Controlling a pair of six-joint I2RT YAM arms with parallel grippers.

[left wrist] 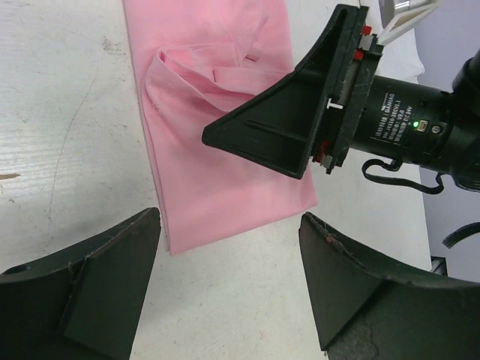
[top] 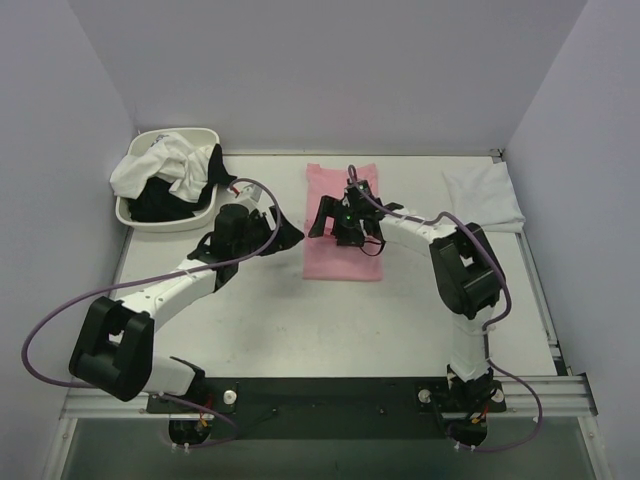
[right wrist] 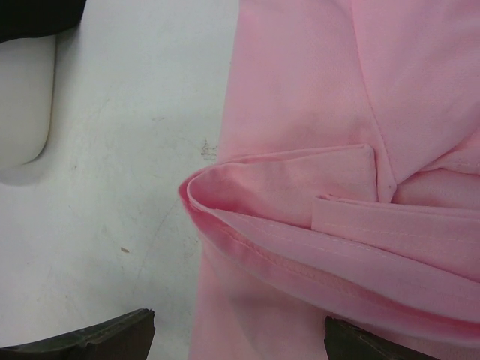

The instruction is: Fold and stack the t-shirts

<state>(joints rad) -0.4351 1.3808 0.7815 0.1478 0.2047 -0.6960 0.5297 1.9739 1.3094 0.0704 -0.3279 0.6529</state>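
**Pink shirt half-folded, both pincers empty**

The pink t-shirt (top: 342, 262) lies mid-desk (top: 300, 320) as a long narrow strip, so the crosswise fold looks next. That calls for gripping one end's corners and carrying them over. The right pincer (top: 335, 224) hovers over its middle, jaws wide, holding nothing. The left pincer (top: 280, 222) hangs just left of it, slightly less wide. Other t-shirts (top: 170, 170) fill the basin (top: 160, 222), far left.

R gripper (top: 338, 207) hides pink tee's (top: 345, 262) mid; black tee (top: 155, 208) mostly under white tee (top: 165, 165).
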